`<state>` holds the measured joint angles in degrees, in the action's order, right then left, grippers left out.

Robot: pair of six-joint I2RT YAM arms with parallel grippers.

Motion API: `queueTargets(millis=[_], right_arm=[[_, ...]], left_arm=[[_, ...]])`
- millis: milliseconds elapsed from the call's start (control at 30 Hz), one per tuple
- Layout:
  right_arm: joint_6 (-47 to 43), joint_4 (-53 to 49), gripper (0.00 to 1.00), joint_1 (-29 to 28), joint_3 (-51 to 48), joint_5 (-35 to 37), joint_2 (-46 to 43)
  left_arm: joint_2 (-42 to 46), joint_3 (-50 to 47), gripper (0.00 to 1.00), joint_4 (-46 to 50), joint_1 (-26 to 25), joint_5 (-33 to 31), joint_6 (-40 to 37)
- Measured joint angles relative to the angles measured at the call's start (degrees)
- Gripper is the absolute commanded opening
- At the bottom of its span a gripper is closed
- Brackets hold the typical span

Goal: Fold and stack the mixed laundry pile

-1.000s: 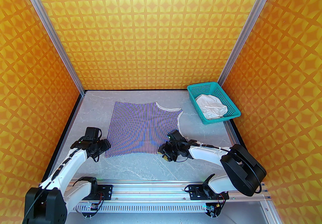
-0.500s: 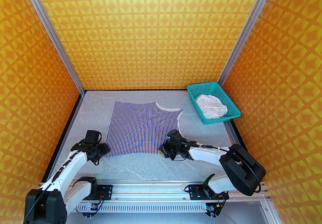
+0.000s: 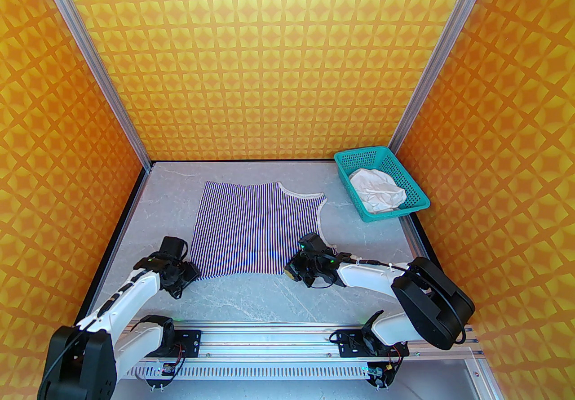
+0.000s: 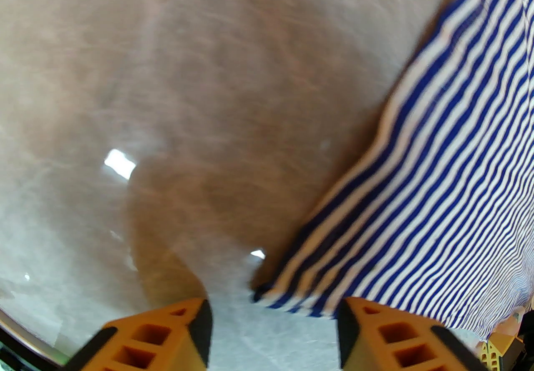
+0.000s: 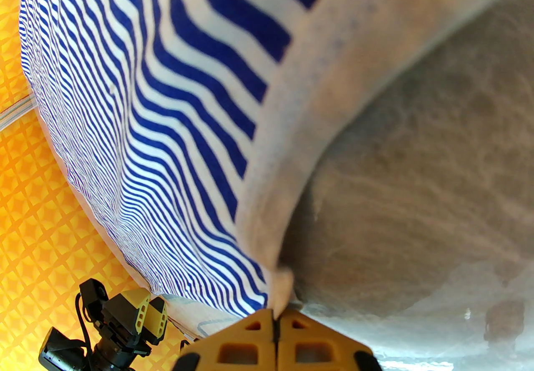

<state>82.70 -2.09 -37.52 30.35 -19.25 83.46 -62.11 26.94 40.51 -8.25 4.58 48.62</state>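
"What's sitting on the grey marbled table (image 3: 251, 299) from where I'm driving?"

"The small blue-white-red thin-striped garment with whitish trim (image 3: 251, 227) is spread flat across the middle. Its trimmed, scooped side faces the table's right edge."

"And the rest of the pile?"

"I see the teal perforated plastic basket (image 3: 359, 159) in the far right corner. The plain white wrinkled cloth (image 3: 376, 195) is bunched inside it, well apart from both my arms."

"Where's my left gripper (image 3: 192, 274)?"

"It's low at the garment's near left corner. On the left wrist camera the left gripper (image 4: 271, 334) has its jaws spread apart. The striped corner (image 4: 271, 296) lies on the table just ahead of the gap between them, and I can't tell whether they touch it."

"And my right gripper (image 3: 292, 273)?"

"That one is at the garment's near right corner. On the right wrist camera the right gripper (image 5: 276, 332) has its jaws pressed together, pinching the whitish trim (image 5: 280, 282), which rises off the table there."
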Motion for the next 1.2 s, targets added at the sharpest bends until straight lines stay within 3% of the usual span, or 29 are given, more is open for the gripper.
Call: queueTargets(millis=[100, 300, 567, 900, 1200], right_arm=[[0.0, 0.0, 0.00, 0.0, 0.0, 0.0, 0.3], [-0.3, 0.0, 0.00, 0.0, 0.0, 0.0, 0.3], [-1.2, -0.8, 0.00, 0.0, 0.2, 0.9, 0.2], [-6.3, -10.5, 0.00, 0.0, 7.8, 4.9, -2.4], [-12.1, -19.0, 0.00, 0.9, 15.6, 7.4, -2.4]], left_arm=[[-0.1, 0.0, 0.33, -0.2, 0.0, -0.3, 0.9], [-1.7, -0.1, 0.00, -1.7, -0.3, -0.3, 0.8], [-1.6, 2.6, 0.00, -3.5, -0.5, -0.4, -1.4], [0.6, 8.5, 0.00, -3.7, -0.5, -0.4, -4.5], [-4.9, 15.5, 0.00, -4.4, -0.3, -0.4, -6.9]])
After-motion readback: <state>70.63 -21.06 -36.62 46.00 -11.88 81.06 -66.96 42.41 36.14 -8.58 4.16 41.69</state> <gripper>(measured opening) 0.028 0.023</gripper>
